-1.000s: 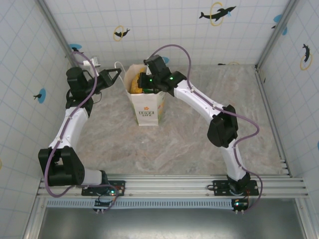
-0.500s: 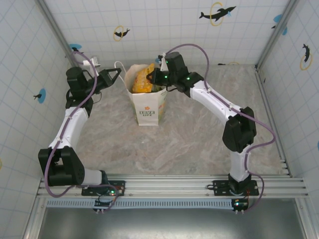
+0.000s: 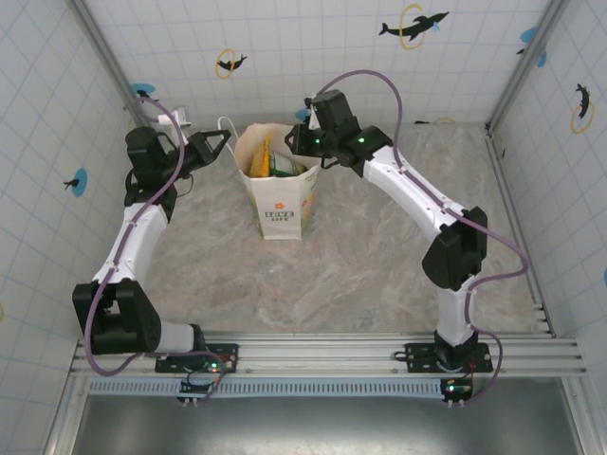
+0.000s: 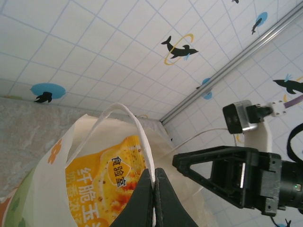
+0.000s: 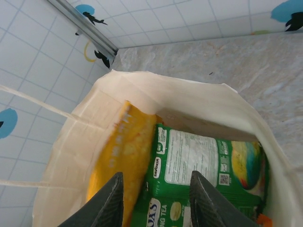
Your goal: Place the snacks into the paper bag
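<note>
I see the marbled surface [image 3: 379, 246] carrying the upright white paper bag [image 3: 280, 204]. Inside the bag stand a yellow packet [image 5: 120, 151] and a green packet [image 5: 199, 161]. My right pincer [image 5: 156, 175] hangs above the bag's mouth, parted and empty. At the bag's left, my left pincer [image 4: 154, 182] is clamped on its thin handle [image 4: 142, 137].

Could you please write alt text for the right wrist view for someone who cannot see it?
An open white paper bag seen from above holds a yellow packet standing on edge beside a green packet. The right gripper hovers over the opening, jaws apart and empty, with the marble table and tiled wall behind.
</note>
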